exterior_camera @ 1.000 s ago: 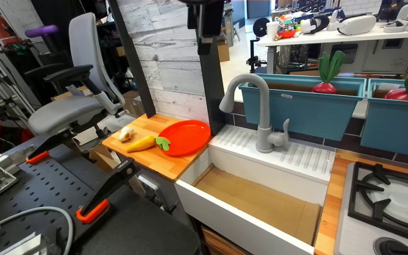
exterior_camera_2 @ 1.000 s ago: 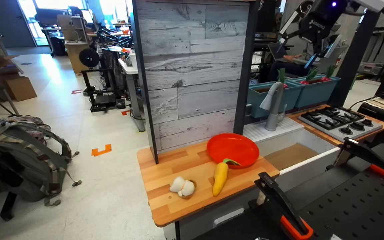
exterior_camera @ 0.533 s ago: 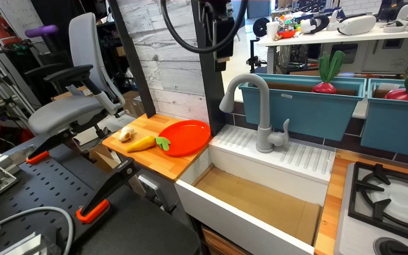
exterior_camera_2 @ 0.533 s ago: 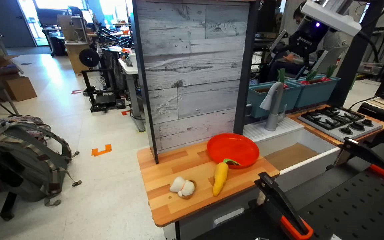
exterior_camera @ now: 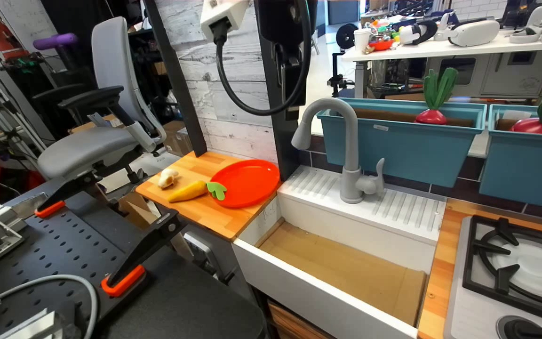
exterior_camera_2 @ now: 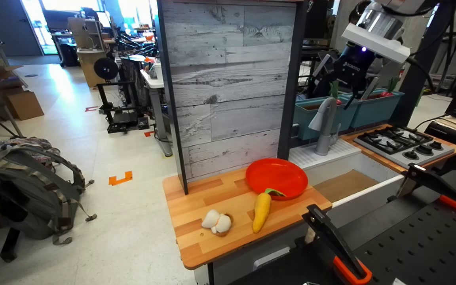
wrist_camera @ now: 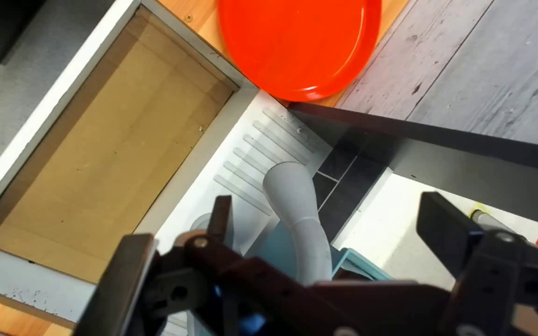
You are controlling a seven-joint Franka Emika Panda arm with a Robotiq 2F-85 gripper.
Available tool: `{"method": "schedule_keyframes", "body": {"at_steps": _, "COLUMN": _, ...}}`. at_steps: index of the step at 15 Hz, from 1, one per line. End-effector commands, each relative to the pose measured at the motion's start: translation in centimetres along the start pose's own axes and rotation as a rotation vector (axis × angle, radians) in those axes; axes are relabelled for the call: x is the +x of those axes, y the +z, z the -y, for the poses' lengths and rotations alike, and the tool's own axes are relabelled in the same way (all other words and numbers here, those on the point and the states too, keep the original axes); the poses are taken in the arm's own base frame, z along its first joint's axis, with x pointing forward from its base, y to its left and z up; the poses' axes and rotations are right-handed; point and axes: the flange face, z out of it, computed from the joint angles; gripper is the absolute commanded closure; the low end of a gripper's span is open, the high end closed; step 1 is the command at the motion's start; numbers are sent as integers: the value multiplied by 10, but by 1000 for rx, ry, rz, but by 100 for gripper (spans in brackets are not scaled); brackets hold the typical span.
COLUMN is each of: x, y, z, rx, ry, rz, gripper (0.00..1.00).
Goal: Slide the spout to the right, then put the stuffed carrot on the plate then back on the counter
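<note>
The grey spout arches over the sink's back ledge and also shows in an exterior view. In the wrist view the spout shows between the fingers, below them. My gripper is open and empty, above and close to the spout's arch; contact cannot be told. The yellow-orange stuffed carrot lies on the wooden counter, its green tuft over the rim of the red plate. The carrot is out of the wrist view; part of the plate shows there.
A white garlic-like toy lies beside the carrot. Teal planters with red toy vegetables stand behind the spout. A dark post and plank wall rise by the plate. The short lever is beside the spout's base; a stove is farther right.
My gripper has come down toward the spout, with more of the wrist and cable now in view. The spout, carrot and plate have not moved.
</note>
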Motion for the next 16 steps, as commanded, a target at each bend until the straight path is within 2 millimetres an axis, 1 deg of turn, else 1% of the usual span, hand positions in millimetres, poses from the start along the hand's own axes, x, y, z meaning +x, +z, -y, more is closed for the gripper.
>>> {"method": "schedule_keyframes", "body": {"at_steps": 1, "x": 14, "y": 10, "z": 1, "rx": 8, "ry": 42, "rz": -31, "gripper": 0}}
{"method": "schedule_keyframes", "body": {"at_steps": 8, "x": 27, "y": 29, "z": 7, "rx": -6, "ry": 87, "rz": -25, "gripper": 0}}
{"method": "schedule_keyframes", "body": {"at_steps": 12, "x": 36, "y": 34, "z": 10, "rx": -3, "ry": 110, "rz": -44, "gripper": 0}}
{"method": "schedule_keyframes", "body": {"at_steps": 13, "x": 38, "y": 35, "z": 10, "rx": -5, "ry": 112, "rz": -47, "gripper": 25}}
{"method": "schedule_keyframes", "body": {"at_steps": 14, "x": 40, "y": 36, "z": 10, "rx": -10, "ry": 113, "rz": -54, "gripper": 28}}
{"method": "schedule_keyframes", "body": {"at_steps": 15, "x": 40, "y": 36, "z": 10, "rx": -14, "ry": 113, "rz": -51, "gripper": 34}}
{"method": "schedule_keyframes", "body": {"at_steps": 16, "x": 41, "y": 37, "z": 10, "rx": -17, "ry": 111, "rz": -55, "gripper": 44}}
